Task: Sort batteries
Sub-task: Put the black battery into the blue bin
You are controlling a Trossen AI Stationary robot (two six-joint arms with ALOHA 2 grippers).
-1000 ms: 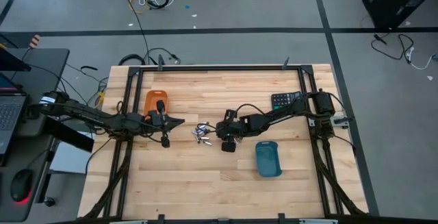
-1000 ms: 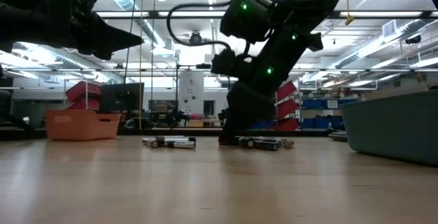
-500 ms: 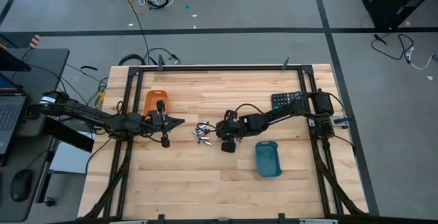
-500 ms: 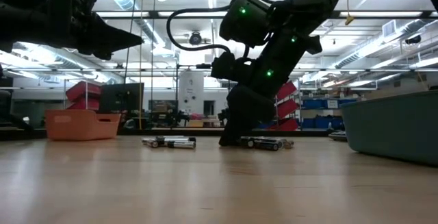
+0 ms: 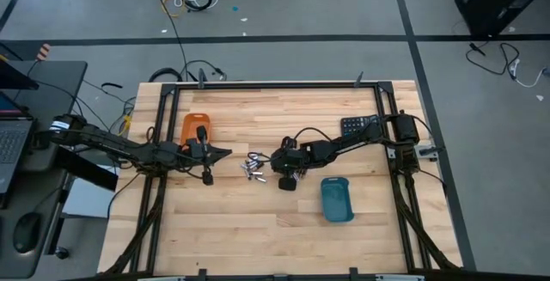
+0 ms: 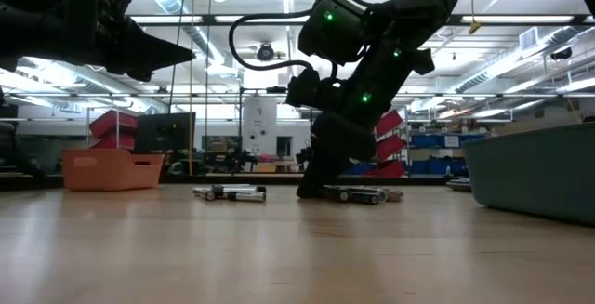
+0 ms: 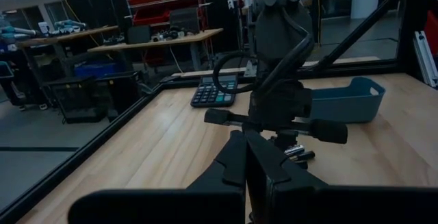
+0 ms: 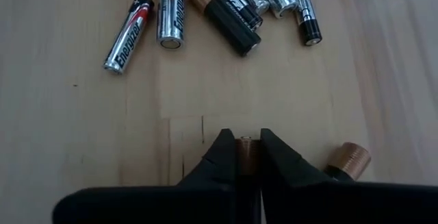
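Observation:
Several batteries (image 8: 205, 5), silvery and copper-and-black, lie loose in a heap on the wooden table (image 5: 258, 221) at its middle (image 5: 253, 167); in the low view they show as two low rows (image 6: 230, 192). My right gripper (image 8: 245, 154) reaches down at the heap's right side (image 5: 272, 166) and is shut on one copper-topped battery. Another copper battery (image 8: 346, 161) lies just beside its finger. My left gripper (image 5: 225, 152) hangs shut above the table, left of the heap, touching nothing. My right gripper pinches one battery between its two fingertips; only the battery's copper end (image 8: 245, 144) shows between them, the rest hidden by the fingers (image 8: 220, 153). The fingers slant down from the table's right side (image 6: 311, 185). The battery is down at the tabletop.
An orange tray (image 5: 196, 127) stands at the far left behind my left arm. A blue tray (image 5: 337, 198) sits near the right, toward the front. A black calculator (image 5: 359, 126) lies at the far right. Bare wood stretches along the front of the table.
My right gripper has shut from partly open onto the copper-topped battery while staying at the heap's right side. The battery lies where it was.

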